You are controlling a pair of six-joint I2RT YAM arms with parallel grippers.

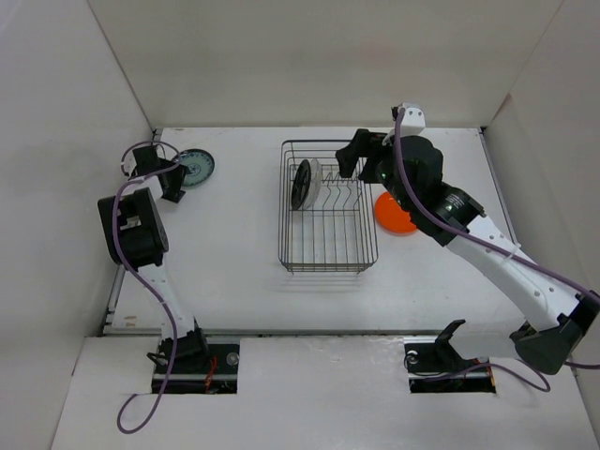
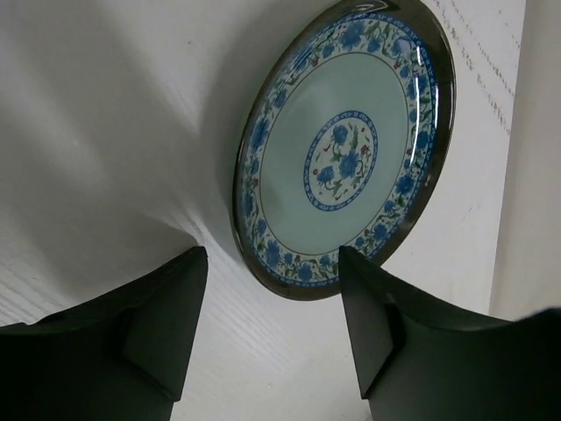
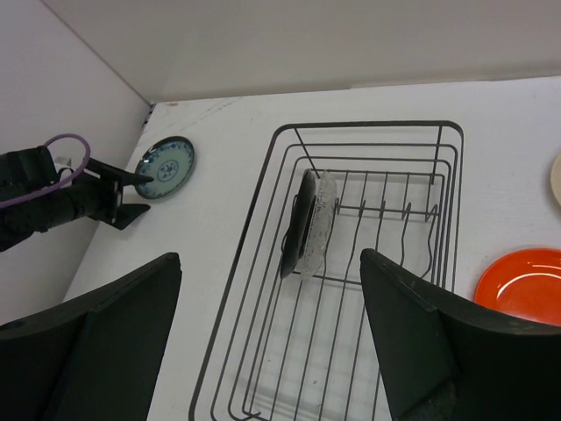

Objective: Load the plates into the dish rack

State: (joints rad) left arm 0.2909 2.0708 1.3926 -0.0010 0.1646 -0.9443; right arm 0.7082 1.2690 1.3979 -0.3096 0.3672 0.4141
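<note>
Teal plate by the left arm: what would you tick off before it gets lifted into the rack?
1. Teal plate lies flat on the table, nothing on it: ok.
2. Left gripper jaws apart, the plate's near rim between them: ok.
3. Fingers touching that rim: cannot tell.
4. Dish rack has free slots right of the black plate and pale plate: ok.
5. Right gripper out of the way: not ok, it hangs open above the rack.
</note>
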